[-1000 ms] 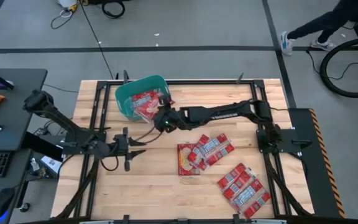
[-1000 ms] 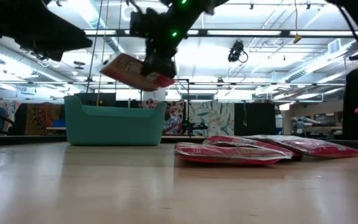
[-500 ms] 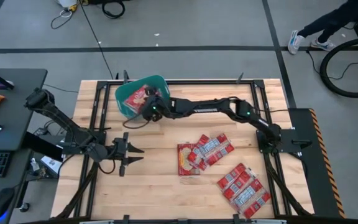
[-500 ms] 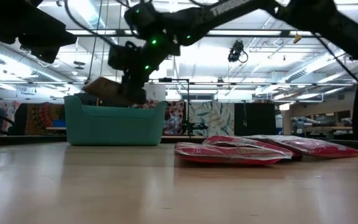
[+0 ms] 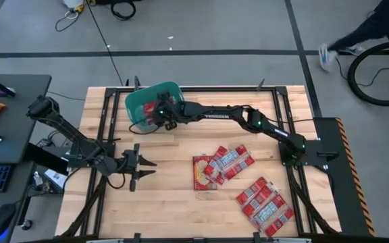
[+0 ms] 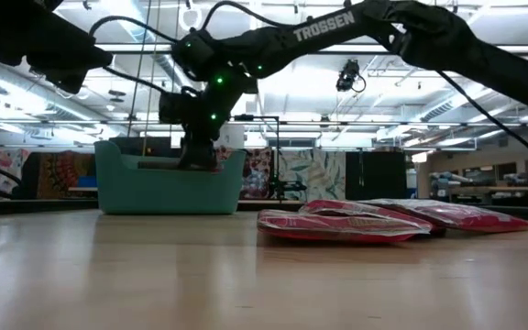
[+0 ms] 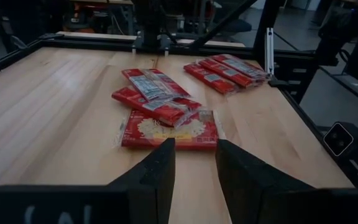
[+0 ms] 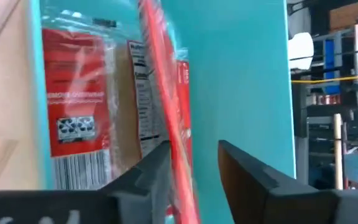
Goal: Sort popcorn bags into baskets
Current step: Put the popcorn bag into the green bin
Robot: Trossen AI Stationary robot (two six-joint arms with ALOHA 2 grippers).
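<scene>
The tub [image 5: 152,102] at the counter's [image 5: 181,202] far-left corner already holds packets. 2 groups are left on the counter: a middle pile [image 5: 220,165] and a near-right pile [image 5: 265,201].

The right gripper [image 5: 161,115] reaches into the tub, jaws parted narrowly around an upright bag [image 8: 166,124]; whether they pinch it, I cannot tell.

The left gripper [image 5: 140,167] hovers near the counter's left, jaws slightly apart, empty.
</scene>
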